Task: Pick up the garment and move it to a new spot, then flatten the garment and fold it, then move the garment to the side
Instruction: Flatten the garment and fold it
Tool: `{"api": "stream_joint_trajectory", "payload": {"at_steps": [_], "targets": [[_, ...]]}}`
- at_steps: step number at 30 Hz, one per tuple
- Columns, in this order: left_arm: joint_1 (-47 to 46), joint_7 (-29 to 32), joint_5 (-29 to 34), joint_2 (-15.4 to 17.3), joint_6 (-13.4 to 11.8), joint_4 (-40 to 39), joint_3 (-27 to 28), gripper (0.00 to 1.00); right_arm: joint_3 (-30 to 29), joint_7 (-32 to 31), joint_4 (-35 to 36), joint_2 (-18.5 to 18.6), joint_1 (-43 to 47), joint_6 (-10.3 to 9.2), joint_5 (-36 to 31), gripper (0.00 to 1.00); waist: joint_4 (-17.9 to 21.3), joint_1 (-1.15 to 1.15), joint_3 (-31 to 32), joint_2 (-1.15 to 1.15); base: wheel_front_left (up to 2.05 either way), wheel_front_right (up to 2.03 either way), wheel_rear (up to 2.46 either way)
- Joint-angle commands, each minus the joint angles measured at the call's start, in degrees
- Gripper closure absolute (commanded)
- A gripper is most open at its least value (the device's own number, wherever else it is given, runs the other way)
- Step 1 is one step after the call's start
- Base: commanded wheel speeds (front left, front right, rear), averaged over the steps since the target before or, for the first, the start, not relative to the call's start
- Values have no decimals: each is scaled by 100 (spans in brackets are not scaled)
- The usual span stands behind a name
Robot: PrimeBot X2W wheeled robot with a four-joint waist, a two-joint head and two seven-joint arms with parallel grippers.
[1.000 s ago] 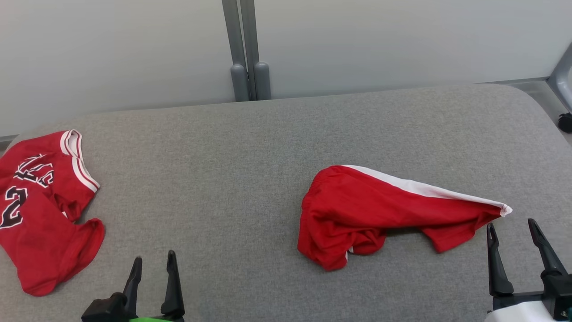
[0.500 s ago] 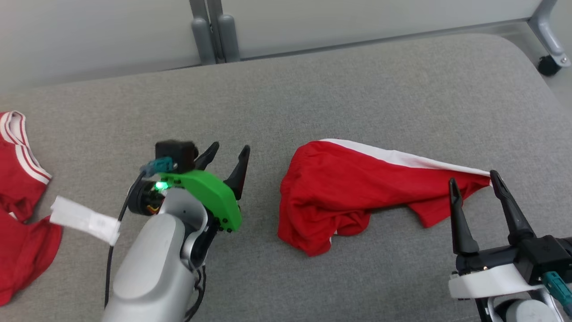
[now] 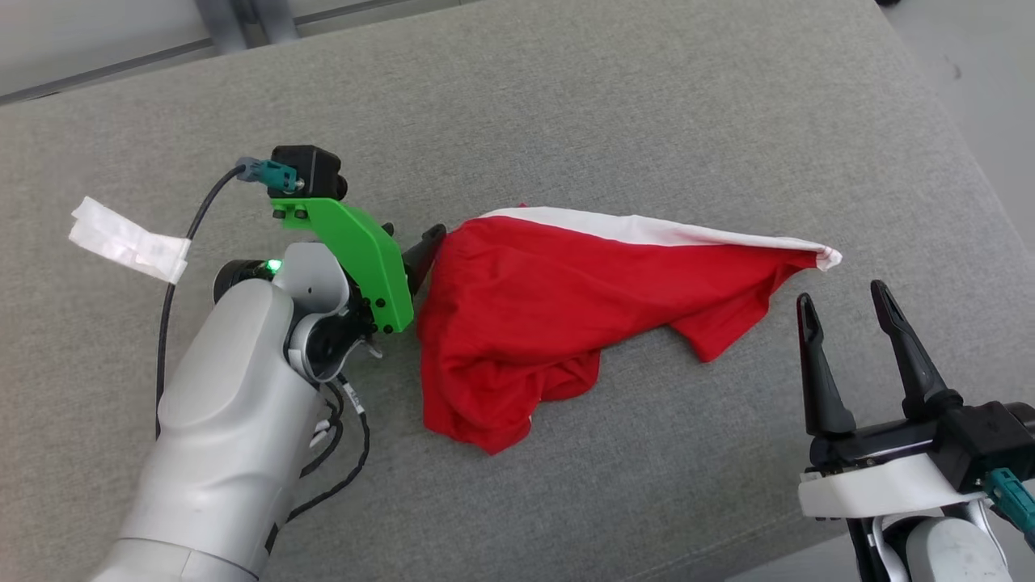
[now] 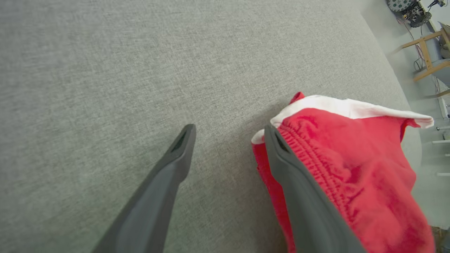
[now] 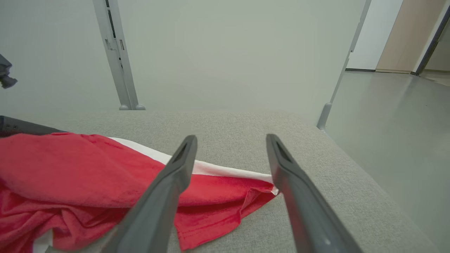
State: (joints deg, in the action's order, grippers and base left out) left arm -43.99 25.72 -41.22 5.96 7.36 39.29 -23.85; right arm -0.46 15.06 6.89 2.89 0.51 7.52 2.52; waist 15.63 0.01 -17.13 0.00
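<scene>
Fingers (image 3: 818, 380) on my right gripper (image 3: 841, 293) stand wide and empty, near the garment (image 3: 550, 299) at its right corner but apart from it. The garment lies crumpled mid-cushion (image 3: 566, 97); I judge it light, limp and probably slick. My left gripper (image 4: 229, 128) is spread too, 1 finger at the elastic waistband (image 4: 309, 147). That thick band and the far white stripe (image 3: 647, 230) look like the 2 best holds.
</scene>
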Motion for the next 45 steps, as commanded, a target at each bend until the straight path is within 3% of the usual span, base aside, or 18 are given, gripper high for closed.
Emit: {"api": "stream_joint_trajectory", "payload": {"at_steps": [1,11,23,24,25,27,28,29,35,45], "targets": [[-142,127,-115,-36,16,89,6,0,-4,17,-4,1,-85,-6,57,0,246,-1,-198,0,0,0,0],[-298,552,-509,-129,17,333,-149,0,-35,17,-97,1,-43,-6,176,0,361,-1,-90,0,0,0,0],[-65,544,-626,-71,17,232,-446,0,-155,17,-210,1,16,-6,264,0,371,-1,12,0,0,0,0],[-44,555,-622,-69,17,246,-474,5,-163,17,-214,1,20,-6,273,0,369,-1,12,0,0,0,0],[-26,553,-627,-69,17,250,-493,18,-167,17,-217,1,26,-6,273,0,366,-1,15,0,0,0,0],[3,566,-647,-67,17,236,-546,56,-181,17,-232,2,42,-6,267,0,352,-1,25,0,0,0,0],[16,574,-674,-63,17,225,-569,68,-191,17,-239,2,42,-6,263,0,343,-1,34,0,0,0,0],[27,580,-698,-57,17,216,-586,100,-199,17,-242,2,41,-6,260,0,336,-1,43,0,0,0,0],[1,238,-735,30,17,27,-648,100,-234,17,-288,2,87,-6,197,0,274,-1,184,0,0,0,0],[-113,-1319,-664,254,18,-577,-826,100,-359,17,-416,2,300,-6,235,0,141,-1,662,0,0,0,0]]}}
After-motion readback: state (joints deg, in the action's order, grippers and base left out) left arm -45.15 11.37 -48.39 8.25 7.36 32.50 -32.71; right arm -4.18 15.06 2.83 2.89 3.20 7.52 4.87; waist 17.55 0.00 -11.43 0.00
